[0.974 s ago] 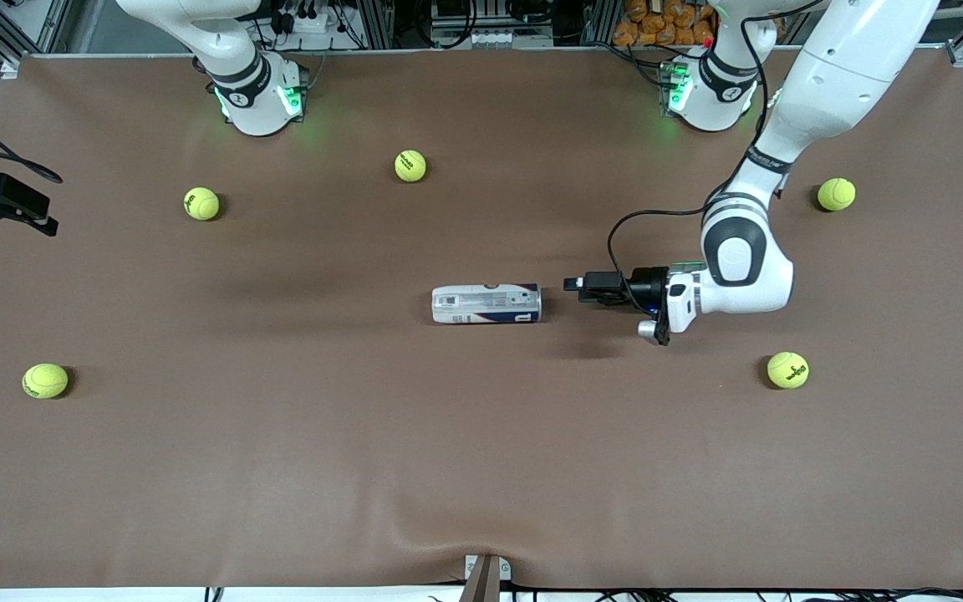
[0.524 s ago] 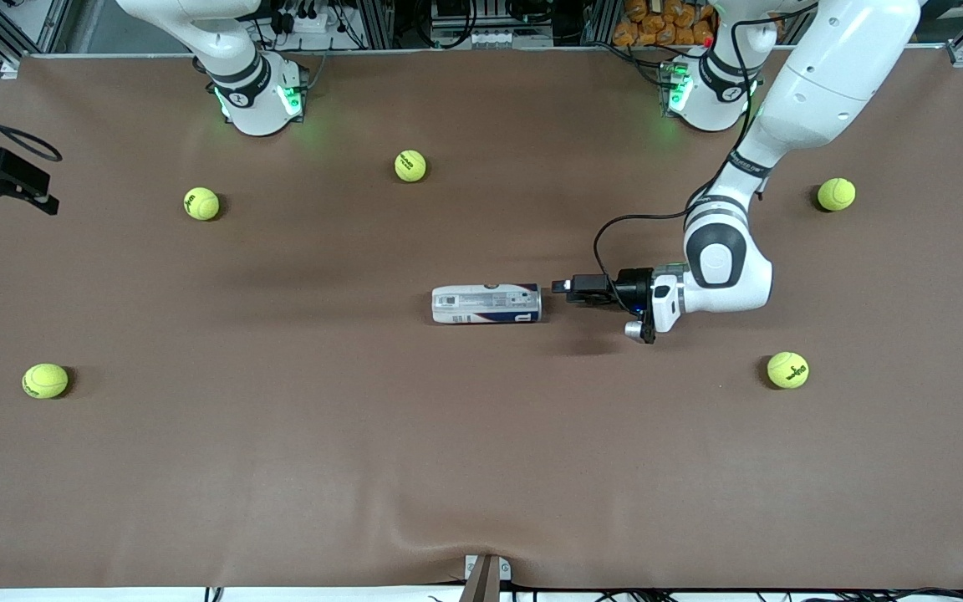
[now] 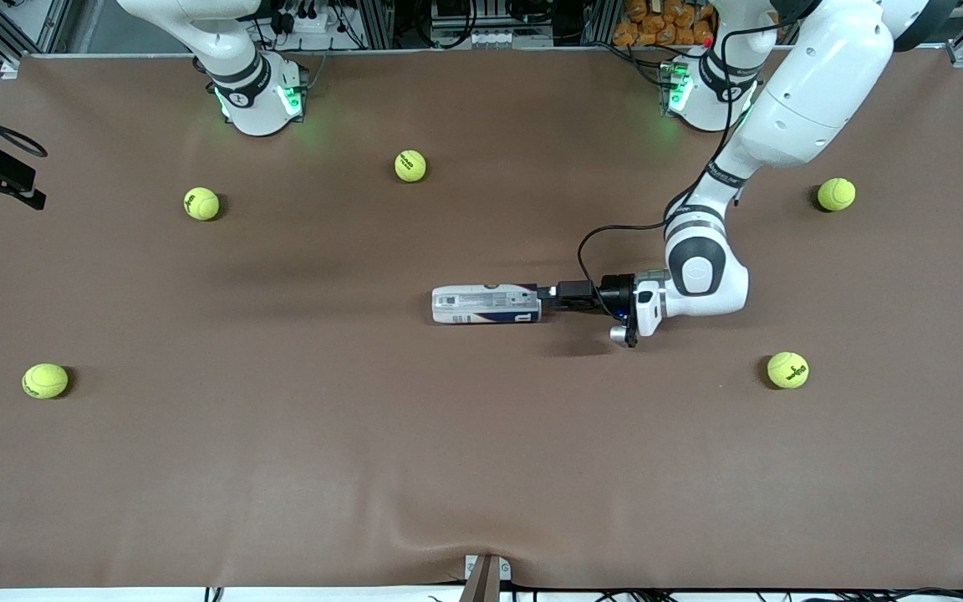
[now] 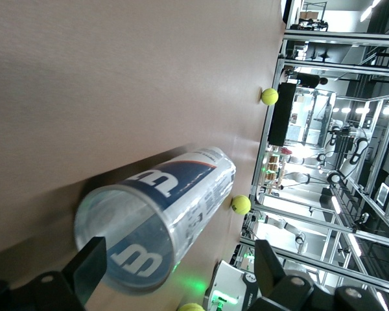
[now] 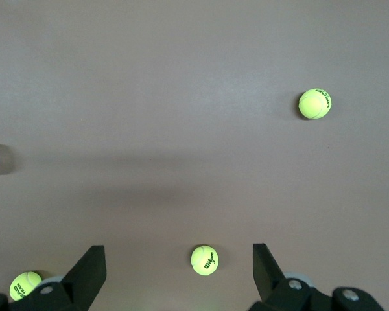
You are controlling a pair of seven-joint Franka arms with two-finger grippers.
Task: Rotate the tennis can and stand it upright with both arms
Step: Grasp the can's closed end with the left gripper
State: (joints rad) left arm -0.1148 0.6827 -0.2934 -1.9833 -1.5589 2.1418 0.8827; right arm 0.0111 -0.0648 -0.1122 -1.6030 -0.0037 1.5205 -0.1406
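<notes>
While the brown table carries the tennis can lying on its side near the middle, the left arm has stretched in low from its end, wrist turned level. Its left gripper has closed the gap and now sits at the can's open end, fingers spread, gripping nothing yet. Right gripper waits spread high over the table's edge at its own end, so uprighting has barely begun
</notes>
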